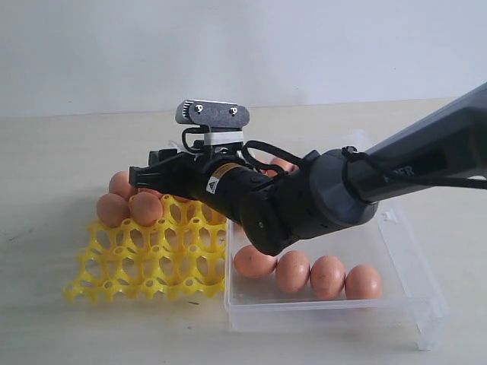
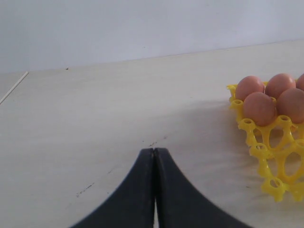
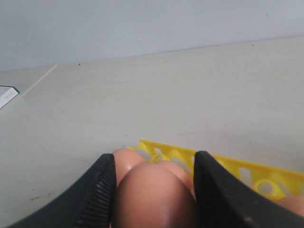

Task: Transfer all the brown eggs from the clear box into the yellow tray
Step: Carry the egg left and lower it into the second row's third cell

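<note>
My right gripper (image 3: 155,161) is shut on a brown egg (image 3: 152,199), and its ribbed fingers (image 3: 97,194) press both sides of the shell. It hangs over the far part of the yellow tray (image 3: 237,166), just above another egg (image 3: 124,159). In the exterior view the right gripper (image 1: 144,176) reaches left over the yellow tray (image 1: 144,266), where brown eggs (image 1: 112,209) fill far-corner cups. Several brown eggs (image 1: 327,276) lie in a row in the clear box (image 1: 411,304). My left gripper (image 2: 154,152) is shut and empty above bare table, left of the tray (image 2: 266,152).
The right arm (image 1: 396,171) crosses above the clear box and hides its far part; one more egg (image 1: 280,163) peeks out behind it. A pale wall stands behind the table. A small white object (image 3: 5,95) lies far off on the table.
</note>
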Robot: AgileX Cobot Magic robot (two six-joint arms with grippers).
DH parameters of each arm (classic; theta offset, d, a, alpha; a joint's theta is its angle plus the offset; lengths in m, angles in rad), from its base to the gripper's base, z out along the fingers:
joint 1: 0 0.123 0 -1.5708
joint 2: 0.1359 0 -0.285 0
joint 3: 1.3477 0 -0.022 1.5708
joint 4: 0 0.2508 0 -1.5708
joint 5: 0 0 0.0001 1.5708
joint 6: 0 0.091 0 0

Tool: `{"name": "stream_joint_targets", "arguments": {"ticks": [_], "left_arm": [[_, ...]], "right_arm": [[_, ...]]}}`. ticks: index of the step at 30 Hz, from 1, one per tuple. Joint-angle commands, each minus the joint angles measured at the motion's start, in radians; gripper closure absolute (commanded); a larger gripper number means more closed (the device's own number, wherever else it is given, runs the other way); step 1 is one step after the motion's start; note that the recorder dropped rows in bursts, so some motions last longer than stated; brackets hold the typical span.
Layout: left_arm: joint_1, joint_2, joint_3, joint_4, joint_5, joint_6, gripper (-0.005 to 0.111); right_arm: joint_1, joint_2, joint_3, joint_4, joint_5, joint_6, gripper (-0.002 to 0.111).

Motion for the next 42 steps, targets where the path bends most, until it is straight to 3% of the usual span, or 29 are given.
{"name": "stream_joint_targets", "arguments": {"ticks": [1,42], "left_arm": [[0.001,-0.006,-0.004,-0.003,-0.010,-0.004,0.107],[0.001,-0.006,-0.004,-0.003,-0.010,-0.004,0.107]], "right_arm": [[0.002,0.000,0.004,-0.019,-0.033,0.001,0.108],[0.002,0.068,0.004,-0.056,-0.066,-0.012,0.108]]}}
